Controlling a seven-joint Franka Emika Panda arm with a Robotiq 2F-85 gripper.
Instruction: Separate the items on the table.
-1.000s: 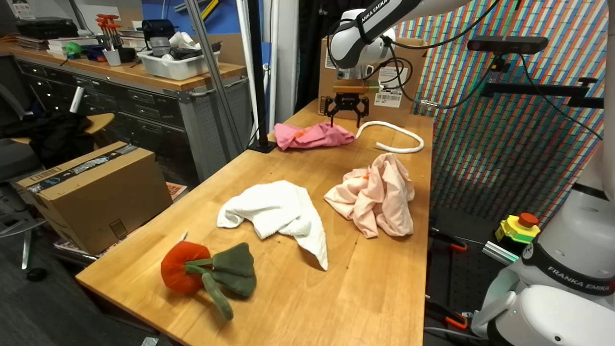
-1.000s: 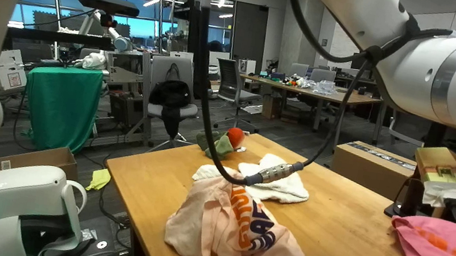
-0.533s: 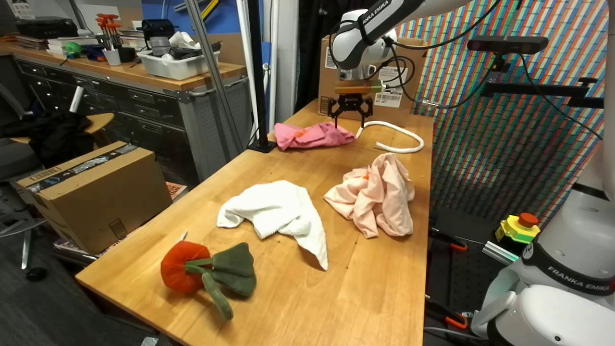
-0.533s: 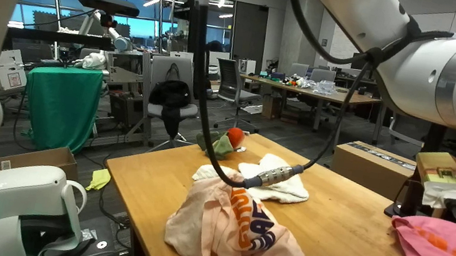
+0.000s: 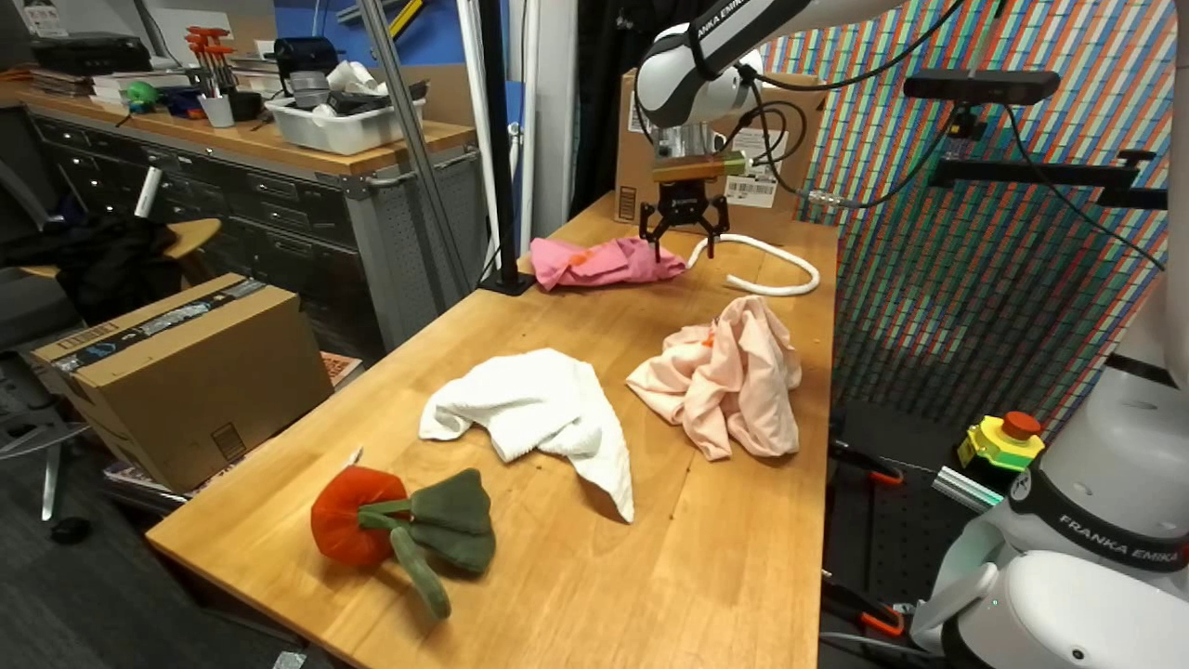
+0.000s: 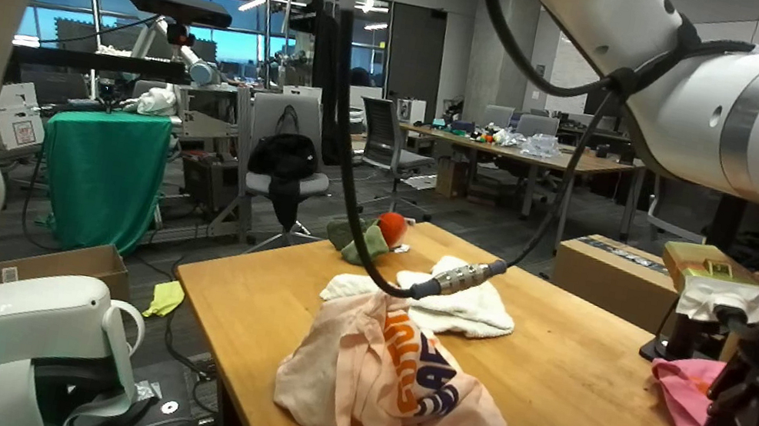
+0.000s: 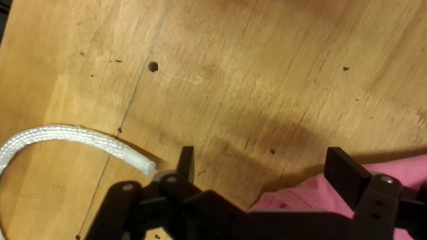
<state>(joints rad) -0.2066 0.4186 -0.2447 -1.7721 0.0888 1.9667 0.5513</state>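
Because the table (image 5: 725, 576) holds the pink cloth (image 5: 604, 265) apart from the peach cloth (image 5: 720, 381), white cloth (image 5: 534, 400) and red-green piece (image 5: 446, 520), separation looks nearly done. Gripper (image 5: 685, 255) wide, empty, one jaw over pink cloth's end: best rise straight before swinging, lest it snag. Room: bare wood between pink cloth and peach; table edge near pink cloth's other end; white cord (image 7: 66, 132) just beside pink cloth.
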